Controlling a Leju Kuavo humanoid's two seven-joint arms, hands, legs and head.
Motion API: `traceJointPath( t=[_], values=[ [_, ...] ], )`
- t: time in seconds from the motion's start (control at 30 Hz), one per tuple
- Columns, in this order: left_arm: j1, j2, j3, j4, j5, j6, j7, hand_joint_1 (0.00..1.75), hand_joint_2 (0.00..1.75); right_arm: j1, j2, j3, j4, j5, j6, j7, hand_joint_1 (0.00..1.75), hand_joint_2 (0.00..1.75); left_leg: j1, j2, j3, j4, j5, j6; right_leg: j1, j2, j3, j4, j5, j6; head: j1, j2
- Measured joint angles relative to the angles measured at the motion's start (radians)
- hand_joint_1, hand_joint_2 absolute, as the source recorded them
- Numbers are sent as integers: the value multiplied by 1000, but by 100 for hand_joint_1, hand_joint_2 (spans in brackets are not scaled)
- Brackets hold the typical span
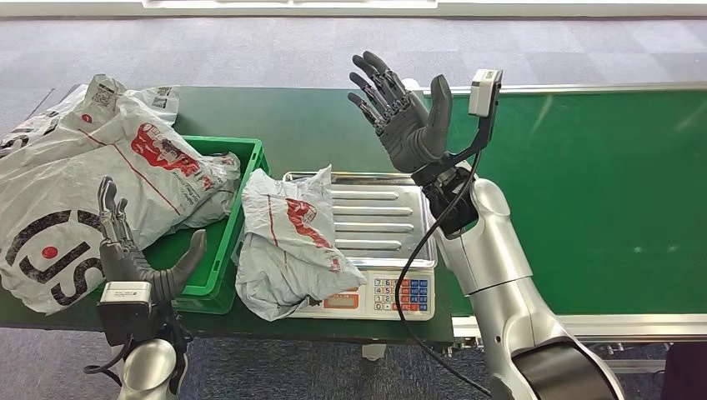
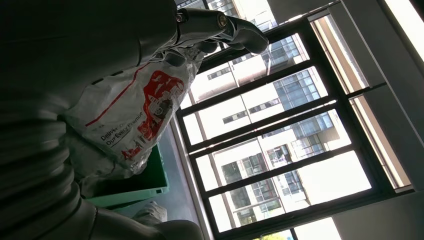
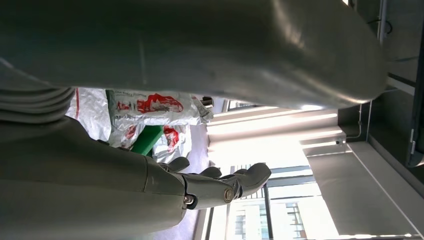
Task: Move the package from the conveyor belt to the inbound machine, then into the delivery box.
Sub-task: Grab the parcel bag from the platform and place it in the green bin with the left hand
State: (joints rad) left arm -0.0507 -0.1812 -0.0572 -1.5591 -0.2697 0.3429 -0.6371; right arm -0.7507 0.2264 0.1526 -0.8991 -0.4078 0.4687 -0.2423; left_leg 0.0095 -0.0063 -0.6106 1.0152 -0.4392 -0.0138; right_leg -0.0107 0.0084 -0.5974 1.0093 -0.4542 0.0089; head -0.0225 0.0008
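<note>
While both hands held nothing, the layout stood as follows.

Right hand (image 1: 404, 112): raised above the belt's left end, palm toward the head camera, fingers spread, empty; its arm rose from beside the scale's right edge.

Left hand (image 1: 137, 254): low at the table's near edge, fingers apart, thumb out toward the bin, gripping nothing; the piled bags lay just beyond it.

Package (image 1: 288, 242): grey mailer with red print, crumpled, lying on the left part of the scale tray and hanging over the tray's left and front edges, touching the bin's wall.

Inbound machine (image 1: 379, 221): ribbed steel tray with keypad in front; right part of the tray bare.

Delivery box (image 1: 218, 250): green bin left of the scale, its far part covered by large grey bags (image 1: 100, 167), which spilled over its left rim.

Conveyor belt (image 1: 600, 192): green, right of the scale.

Left wrist view: another printed bag (image 2: 130, 120) close against the hand; windows behind.
</note>
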Motion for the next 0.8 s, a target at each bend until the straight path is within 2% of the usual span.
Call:
traceJointPath(
  t=[0.8],
  values=[
    [0, 0, 0, 0, 0, 0, 0, 0, 175, 0, -1, 0, 0, 0, 0, 0, 0, 0, 0, 0, 0, 0, 0, 0, 0, 0, 0, 0, 0, 0, 0, 0]
  ],
)
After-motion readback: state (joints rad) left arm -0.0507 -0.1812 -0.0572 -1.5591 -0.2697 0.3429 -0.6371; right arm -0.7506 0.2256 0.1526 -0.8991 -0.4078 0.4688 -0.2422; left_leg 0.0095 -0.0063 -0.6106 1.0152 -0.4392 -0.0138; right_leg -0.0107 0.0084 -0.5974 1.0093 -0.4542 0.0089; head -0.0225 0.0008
